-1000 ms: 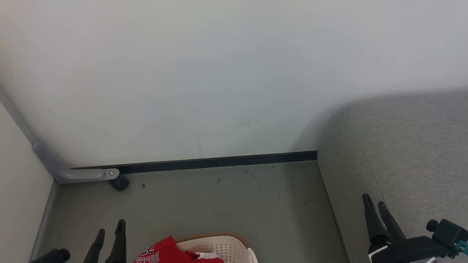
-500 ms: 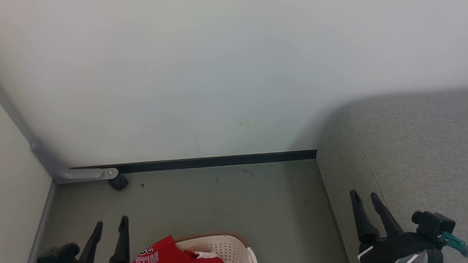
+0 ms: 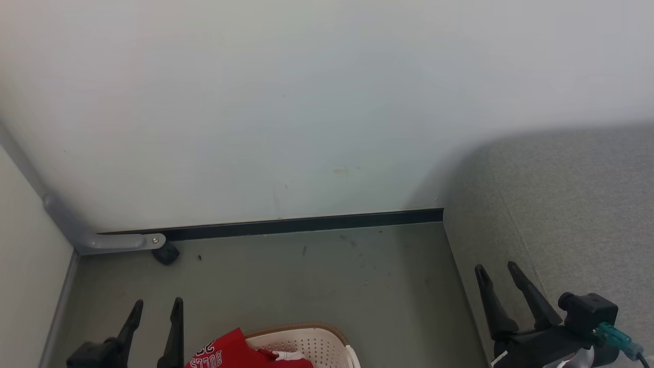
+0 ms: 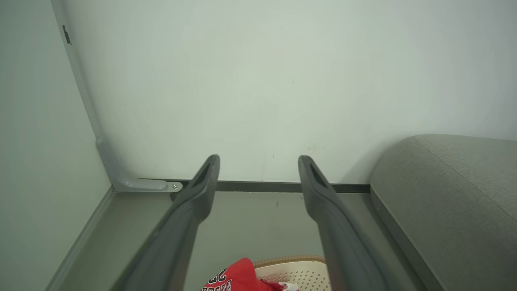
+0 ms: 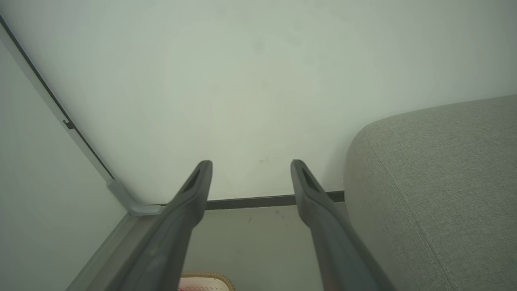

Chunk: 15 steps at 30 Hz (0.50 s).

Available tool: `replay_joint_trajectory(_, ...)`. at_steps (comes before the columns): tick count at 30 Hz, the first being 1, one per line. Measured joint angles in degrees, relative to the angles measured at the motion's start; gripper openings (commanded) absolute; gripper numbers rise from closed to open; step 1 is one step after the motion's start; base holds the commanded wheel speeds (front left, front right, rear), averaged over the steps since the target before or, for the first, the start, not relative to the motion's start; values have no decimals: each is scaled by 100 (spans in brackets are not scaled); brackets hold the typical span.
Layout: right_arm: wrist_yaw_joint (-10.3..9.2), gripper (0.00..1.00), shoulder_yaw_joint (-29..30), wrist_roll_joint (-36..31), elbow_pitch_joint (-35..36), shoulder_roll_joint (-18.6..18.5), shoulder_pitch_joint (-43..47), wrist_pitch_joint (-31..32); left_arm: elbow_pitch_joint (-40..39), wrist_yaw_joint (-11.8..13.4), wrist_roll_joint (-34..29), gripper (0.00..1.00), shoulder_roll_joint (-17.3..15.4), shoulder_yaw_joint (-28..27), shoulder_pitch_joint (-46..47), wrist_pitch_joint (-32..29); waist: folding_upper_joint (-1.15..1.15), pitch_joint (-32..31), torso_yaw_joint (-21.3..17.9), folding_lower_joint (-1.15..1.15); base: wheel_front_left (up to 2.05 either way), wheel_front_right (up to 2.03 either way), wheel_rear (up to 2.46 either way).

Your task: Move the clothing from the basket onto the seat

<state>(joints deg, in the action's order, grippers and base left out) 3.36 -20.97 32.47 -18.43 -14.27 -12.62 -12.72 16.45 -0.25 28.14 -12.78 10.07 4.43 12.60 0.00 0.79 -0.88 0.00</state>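
Note:
A red garment (image 3: pixel 230 351) with white "BULLS" lettering lies in the cream basket (image 3: pixel 317 340) at the bottom middle of the head view, cut off by the frame edge. The garment (image 4: pixel 236 279) and the basket (image 4: pixel 303 273) show again low in the left wrist view. The basket rim (image 5: pixel 206 278) peeks into the right wrist view. The grey sofa (image 3: pixel 572 214) fills the right side. My left gripper (image 3: pixel 157 305) stands open left of the basket, holding nothing. My right gripper (image 3: pixel 496 270) is open and empty in front of the sofa's side.
A pale wall (image 3: pixel 306 102) with a dark skirting strip (image 3: pixel 306 225) closes the space behind. A grey bracket (image 3: pixel 122 241) and a small black caster (image 3: pixel 166 254) sit at the left corner. Bare grey floor (image 3: pixel 317 281) lies between wall, basket and sofa.
My right gripper has moved left and slightly up along the sofa's side. My left gripper has risen a little and its fingers have stayed wide open. The basket and garment stay put.

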Motion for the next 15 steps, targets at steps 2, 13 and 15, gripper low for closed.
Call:
replay_joint_trajectory(2, 0, 100, -42, -118, 2, -25, -3, -33, -1, 0, -125, 100, -14, 2, 2, 37, 0, 4, 3, 0, 0, 0, 0)
replay_joint_trajectory(13, 1, 100, -116, -579, 1, -55, -102, -158, -7, -27, -650, 100, -12, -36, 4, 170, 0, 23, 9, 0, 0, 0, 0)
replay_joint_trajectory(15, 11, 100, -92, -579, 0, -51, -102, -159, -7, -33, -650, 100, 5, -65, 4, 170, 0, 28, 8, 0, 0, 0, 0)
